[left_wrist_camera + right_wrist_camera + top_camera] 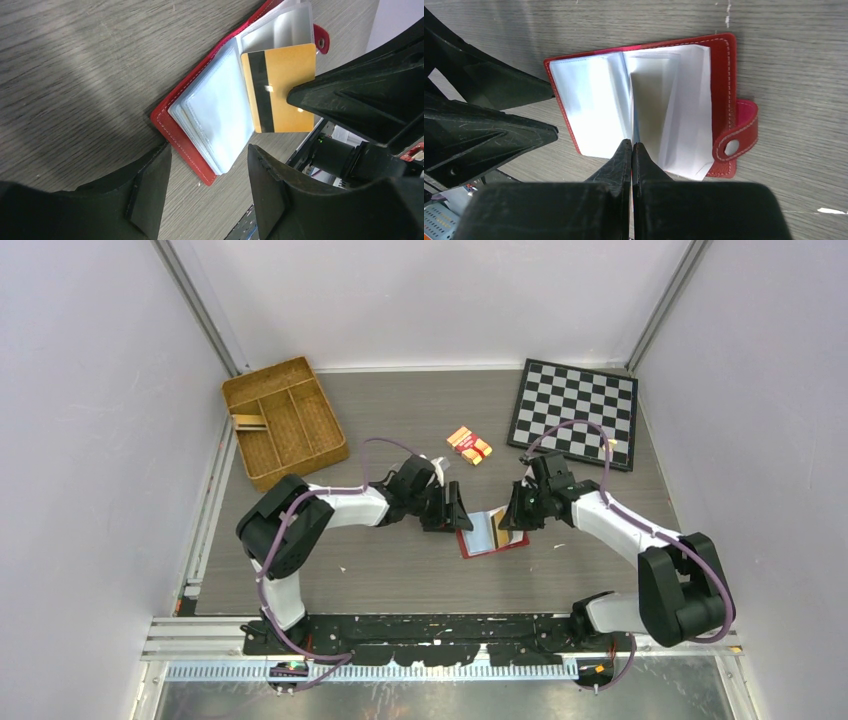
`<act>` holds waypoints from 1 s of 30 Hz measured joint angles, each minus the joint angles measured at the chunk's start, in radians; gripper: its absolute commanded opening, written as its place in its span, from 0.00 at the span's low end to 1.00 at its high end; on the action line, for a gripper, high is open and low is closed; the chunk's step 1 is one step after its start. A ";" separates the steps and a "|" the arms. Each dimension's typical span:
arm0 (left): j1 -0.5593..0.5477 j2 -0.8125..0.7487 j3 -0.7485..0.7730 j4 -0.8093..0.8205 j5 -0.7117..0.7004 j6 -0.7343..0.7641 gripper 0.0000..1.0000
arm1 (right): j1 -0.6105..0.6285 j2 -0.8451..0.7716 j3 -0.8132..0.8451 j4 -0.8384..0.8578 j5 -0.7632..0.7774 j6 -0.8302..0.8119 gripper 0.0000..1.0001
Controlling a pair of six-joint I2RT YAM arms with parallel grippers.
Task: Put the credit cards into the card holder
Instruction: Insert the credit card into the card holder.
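The right gripper (632,145) has its fingers pressed together on one credit card (285,90), the orange-yellow one with the dark stripe. It holds the card nearly upright with its face towards the left arm, over the open card holder (723,75). The holder lies flat on the table (400,580) between the two arms, in the near middle. The card hangs over the clear sleeves (589,100) close to the fold, so the way in looks to be downward from the fingertips rather than sideways. Its long side, marked by the stripe, runs roughly along the holder's spine, near to far. Whether its lower edge has entered a sleeve mouth I cannot tell. The left gripper (447,510) is spread wide just left of the holder, its jaws either side of the left cover's corner. It seems well placed to pin that cover, though contact is unclear. The snap tab (736,145) juts from the holder's right edge. The banded pack (468,445), wicker tray (285,420) and chessboard (575,412) stand well apart on the far side, so only the two grippers crowd the holder.
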 measured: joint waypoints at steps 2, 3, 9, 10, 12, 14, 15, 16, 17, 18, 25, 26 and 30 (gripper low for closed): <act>0.001 0.005 0.001 0.006 0.003 -0.004 0.59 | 0.010 0.011 0.000 0.005 -0.005 0.000 0.01; 0.002 0.006 0.001 0.009 0.004 -0.008 0.58 | 0.013 0.013 0.000 0.008 -0.005 0.000 0.01; 0.022 0.008 -0.011 0.040 0.003 -0.032 0.57 | 0.049 0.013 0.007 0.016 -0.003 0.005 0.01; 0.030 0.008 -0.016 0.049 0.004 -0.034 0.57 | 0.056 0.013 0.007 0.018 -0.002 0.008 0.00; 0.047 0.008 -0.028 0.068 0.008 -0.043 0.56 | 0.078 0.013 0.008 0.028 0.005 0.023 0.01; 0.069 0.006 -0.041 0.089 0.014 -0.052 0.56 | 0.104 0.013 0.008 0.040 0.012 0.046 0.00; 0.082 0.004 -0.047 0.097 0.015 -0.052 0.56 | 0.118 0.013 0.008 0.045 0.016 0.061 0.00; 0.091 0.003 -0.050 0.103 0.015 -0.052 0.56 | 0.129 0.013 0.007 0.048 0.019 0.074 0.00; 0.101 0.001 -0.053 0.106 0.015 -0.051 0.56 | 0.144 0.013 0.008 0.052 0.024 0.092 0.00; 0.111 -0.001 -0.055 0.107 0.014 -0.048 0.56 | 0.158 0.013 0.008 0.055 0.030 0.110 0.00; 0.147 -0.062 -0.055 -0.011 -0.058 0.066 0.58 | 0.197 0.006 0.003 0.069 0.112 0.212 0.01; 0.146 -0.071 -0.051 -0.040 -0.069 0.092 0.58 | 0.197 -0.002 -0.005 0.080 0.121 0.224 0.00; 0.146 -0.092 -0.031 -0.137 -0.100 0.176 0.58 | 0.197 -0.053 -0.042 0.112 0.140 0.267 0.01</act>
